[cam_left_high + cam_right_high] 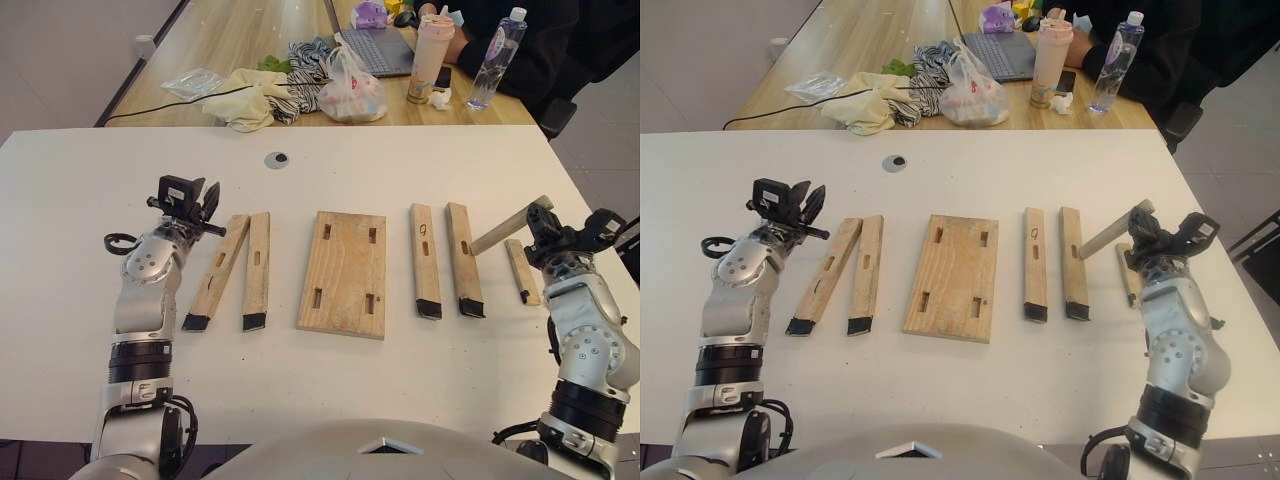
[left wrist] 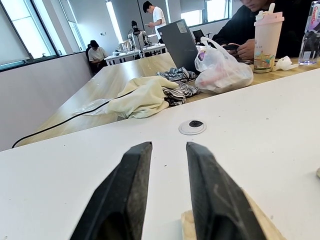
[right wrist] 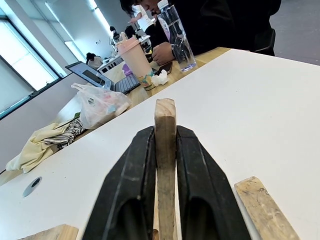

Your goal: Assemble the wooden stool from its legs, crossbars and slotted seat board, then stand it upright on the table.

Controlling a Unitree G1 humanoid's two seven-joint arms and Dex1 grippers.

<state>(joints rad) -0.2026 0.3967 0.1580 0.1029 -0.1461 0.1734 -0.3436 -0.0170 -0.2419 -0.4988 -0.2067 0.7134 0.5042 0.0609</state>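
Note:
The slotted seat board lies flat in the middle of the white table. Two legs with black tips lie left of it, two more right of it. My left gripper hovers open at the far end of the leftmost leg, one finger over the wood. My right gripper is shut on a crossbar, which is lifted off the table and slants toward the right legs. A second short crossbar lies beside that gripper.
A round cable grommet sits behind the parts. Beyond the white table, a wooden desk holds cloths, a plastic bag, a laptop, a cup and a water bottle, with a seated person there. The table's near strip is bare.

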